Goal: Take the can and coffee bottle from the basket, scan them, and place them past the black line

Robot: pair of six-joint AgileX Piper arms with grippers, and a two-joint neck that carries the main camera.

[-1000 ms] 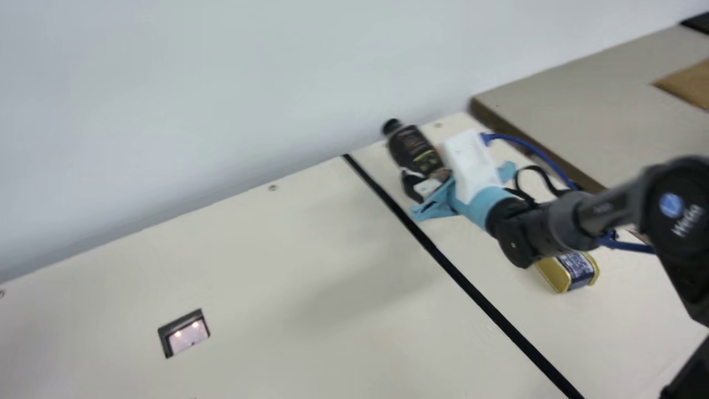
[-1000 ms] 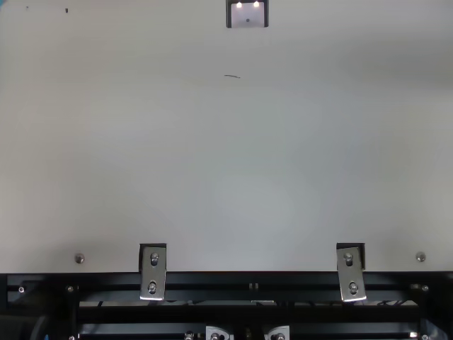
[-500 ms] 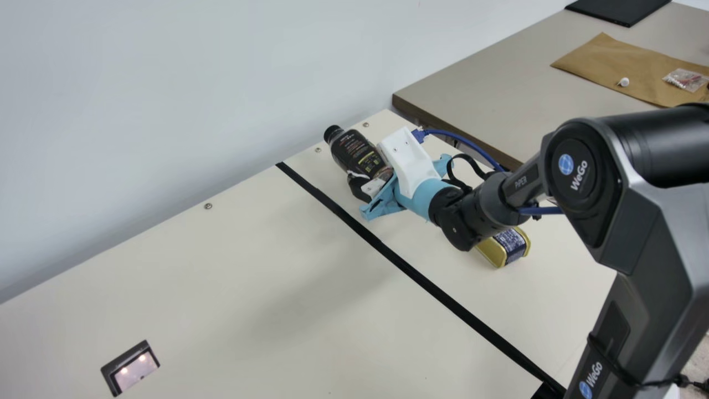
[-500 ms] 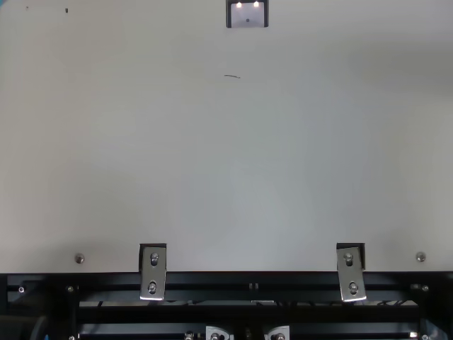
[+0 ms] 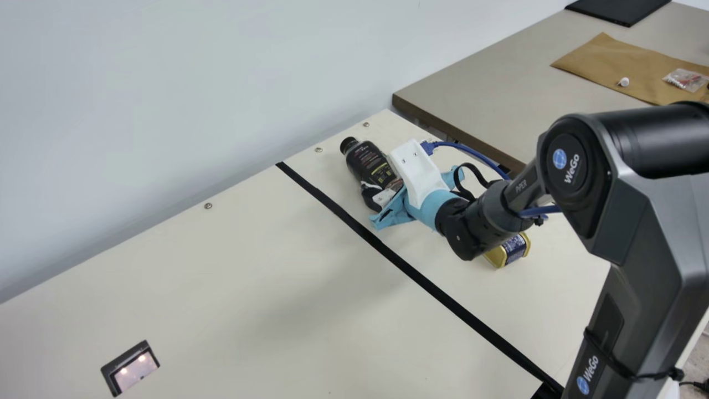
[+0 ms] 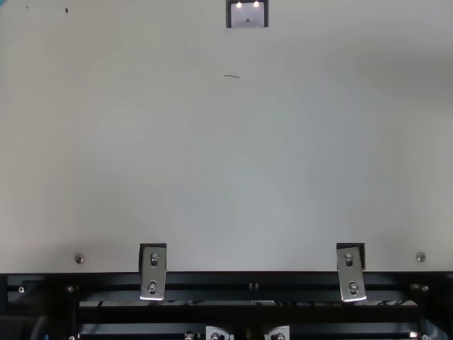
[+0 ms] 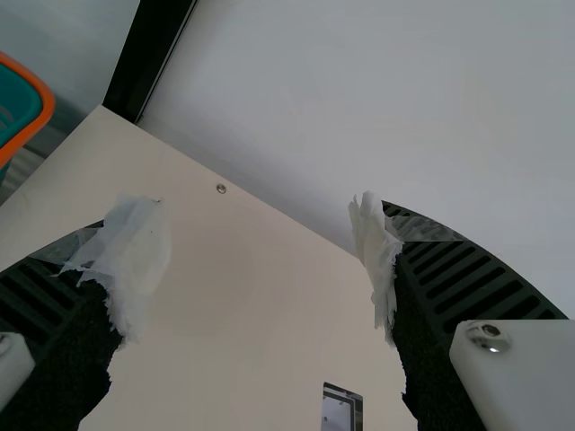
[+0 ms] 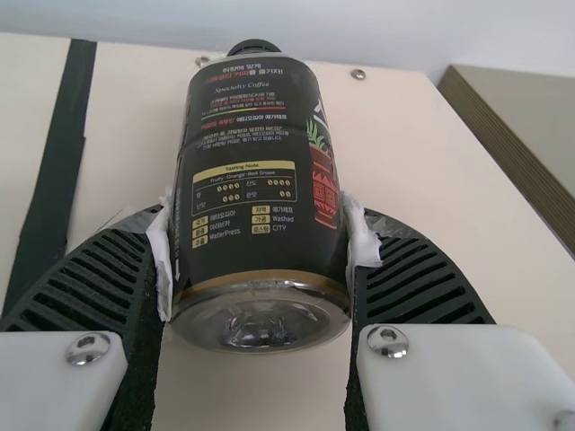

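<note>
Main: high on neck, slanting down across cream table to wall, widest; top: above, steeply down, black rail along bottom edge; left wrist: slants toward table edge and wall; right wrist: close behind coffee bottle, facing capward; main/top/left share dark-framed panel; main/right share coffee bottle, black line.

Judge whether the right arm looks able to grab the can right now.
Likely not: the right end effector grips the coffee bottle, and the can lies partly behind its wrist in the main view.
</note>
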